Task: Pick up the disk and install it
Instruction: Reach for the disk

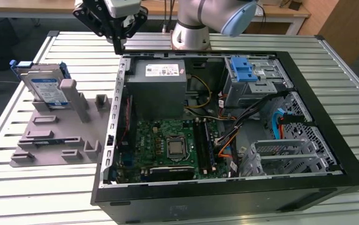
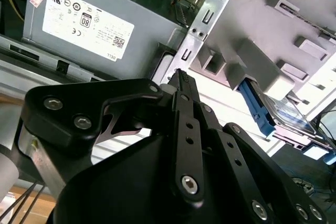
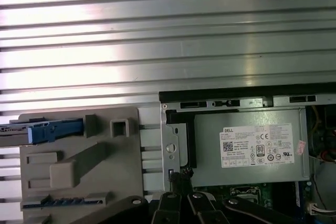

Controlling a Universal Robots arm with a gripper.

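Exterior view: one open computer case (image 1: 229, 202), one disk (image 1: 47, 89) parked outside it, one gripper (image 1: 118, 44) closed on nothing.
Just beside the case, on the exterior view's left, sits one grey holder (image 1: 48, 140). Toward the case's far end, the single disk stands on edge in that holder, long axis rising and leaning back slightly, label facing the near side. Inside the case's far end are one grey box (image 1: 157, 93) and one blue clip (image 1: 245, 70). Above the case's far corner the gripper hangs, fingers pressed together, apart from the disk.
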